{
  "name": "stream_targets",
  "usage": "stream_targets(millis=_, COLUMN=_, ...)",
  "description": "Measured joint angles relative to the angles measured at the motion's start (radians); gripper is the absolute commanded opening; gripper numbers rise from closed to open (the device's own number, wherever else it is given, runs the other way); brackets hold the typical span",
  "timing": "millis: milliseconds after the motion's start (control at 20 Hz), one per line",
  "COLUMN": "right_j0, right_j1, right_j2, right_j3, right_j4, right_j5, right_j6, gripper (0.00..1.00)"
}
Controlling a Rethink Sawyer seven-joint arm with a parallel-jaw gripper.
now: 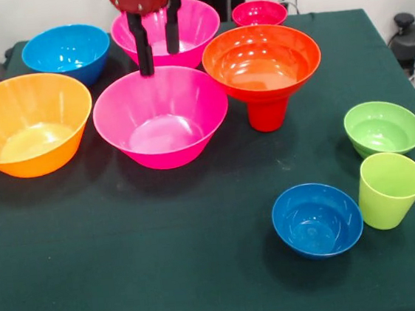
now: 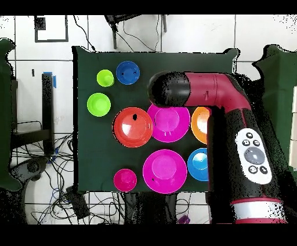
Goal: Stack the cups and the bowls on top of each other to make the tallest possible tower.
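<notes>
My gripper [image 1: 160, 59] hangs open and empty high above the table, by the near rim of the nearer big pink bowl and in front of the farther one [image 1: 197, 21]. The tower is the wide red-orange bowl [image 1: 261, 59] sitting on the upright red cup [image 1: 268, 113], just right of the gripper. The lime green cup [image 1: 391, 190], small green bowl [image 1: 383, 127] and small blue bowl [image 1: 317, 219] stand apart at the front right. In the overhead view the arm [image 2: 232, 133] hides the gripper.
A big yellow-orange bowl [image 1: 27, 124] sits at the left, a mid-sized blue bowl [image 1: 67, 53] behind it, and a small red bowl [image 1: 259, 12] at the back. All stand on a dark green tablecloth [image 1: 132, 282]. Cables lie off the table's right edge.
</notes>
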Motion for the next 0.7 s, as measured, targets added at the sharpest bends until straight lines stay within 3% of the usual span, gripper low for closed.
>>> stream_targets(millis=400, right_j0=-0.056, right_j1=-0.098, right_j2=0.034, right_j3=0.041, right_j4=0.015, right_j5=0.011, right_j6=0.000, gripper=1.00)
stream_targets(millis=700, right_j0=-0.082, right_j1=-0.122, right_j2=0.048, right_j3=0.068, right_j4=0.013, right_j5=0.010, right_j6=0.000, gripper=1.00)
